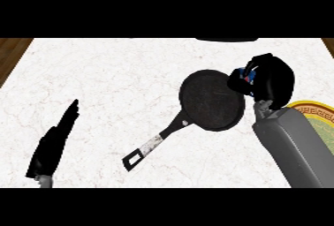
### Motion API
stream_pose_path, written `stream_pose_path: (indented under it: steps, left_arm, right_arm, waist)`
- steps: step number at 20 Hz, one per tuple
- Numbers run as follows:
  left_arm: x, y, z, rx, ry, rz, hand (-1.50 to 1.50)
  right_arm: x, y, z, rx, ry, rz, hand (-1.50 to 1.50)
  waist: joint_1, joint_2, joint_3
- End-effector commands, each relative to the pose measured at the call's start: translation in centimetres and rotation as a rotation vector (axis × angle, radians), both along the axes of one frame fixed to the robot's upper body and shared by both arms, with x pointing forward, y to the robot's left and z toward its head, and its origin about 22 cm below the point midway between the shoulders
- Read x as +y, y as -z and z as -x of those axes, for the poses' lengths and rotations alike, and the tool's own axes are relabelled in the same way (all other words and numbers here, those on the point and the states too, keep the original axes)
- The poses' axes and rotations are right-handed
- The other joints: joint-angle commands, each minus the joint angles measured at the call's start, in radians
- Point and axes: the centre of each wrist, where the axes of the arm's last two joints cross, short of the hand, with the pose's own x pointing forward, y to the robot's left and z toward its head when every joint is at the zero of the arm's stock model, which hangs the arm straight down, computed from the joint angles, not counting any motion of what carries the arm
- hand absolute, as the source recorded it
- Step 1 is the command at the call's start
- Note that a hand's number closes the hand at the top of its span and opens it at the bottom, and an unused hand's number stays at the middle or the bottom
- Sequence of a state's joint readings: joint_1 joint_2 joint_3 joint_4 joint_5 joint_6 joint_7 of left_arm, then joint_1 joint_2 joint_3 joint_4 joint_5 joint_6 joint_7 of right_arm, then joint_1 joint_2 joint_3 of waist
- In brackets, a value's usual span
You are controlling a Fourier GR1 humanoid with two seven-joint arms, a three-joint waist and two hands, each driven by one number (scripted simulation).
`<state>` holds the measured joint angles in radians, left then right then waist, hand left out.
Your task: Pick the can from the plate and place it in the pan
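The head view is the only one given, and it looks steeply down on a white marbled bench (111, 79) with wooden floor showing past its far left and far right corners.

There is one pan (210, 100): black, round, lying right of the bench's middle, its long handle (157, 142) running toward the near edge and ending in a loop. Nothing lies inside the pan.

There is one can (244, 77), blue with white and red marking. Only a small part of it shows, just past the pan's far right rim, because the right hand (271, 81) is curled round it and hides the rest. Whether the can is above the rim or just outside it cannot be told.

There is one plate (316, 110), yellow-rimmed with a patterned band, at the bench's right edge. The grey right forearm crosses in front of it and covers much of it.

Two hands show. The left hand (55, 143) is near the bench's near left corner, well apart from the pan, with its fingers straight and pressed together, pointing toward the far edge and holding nothing.
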<state>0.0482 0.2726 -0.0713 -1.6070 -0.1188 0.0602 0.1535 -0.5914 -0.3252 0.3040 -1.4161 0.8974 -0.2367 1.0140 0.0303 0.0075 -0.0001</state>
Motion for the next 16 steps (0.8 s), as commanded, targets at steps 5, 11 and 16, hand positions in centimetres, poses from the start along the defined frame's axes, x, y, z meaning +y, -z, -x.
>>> stream_pose_path:
  steps: [5,11,16]
  left_arm:
    - [0.4,0.4,-1.2,-0.009,0.009,-0.006,0.00]
    - [-0.2,0.6,-0.5,-0.006,0.009,0.018,0.00]
    - [-1.2,0.6,-0.8,-0.021,-0.001,-0.004,0.00]
  right_arm:
    - [2.6,5.9,-5.6,0.165,0.007,-0.026,1.50]
    - [2.9,7.1,-6.3,0.225,0.050,-0.435,1.50]
    - [2.7,8.2,-7.1,0.160,0.045,-0.598,-1.50]
  waist:
    - [0.014,0.010,0.001]
    - [0.018,0.015,0.003]
    - [0.013,0.013,0.003]
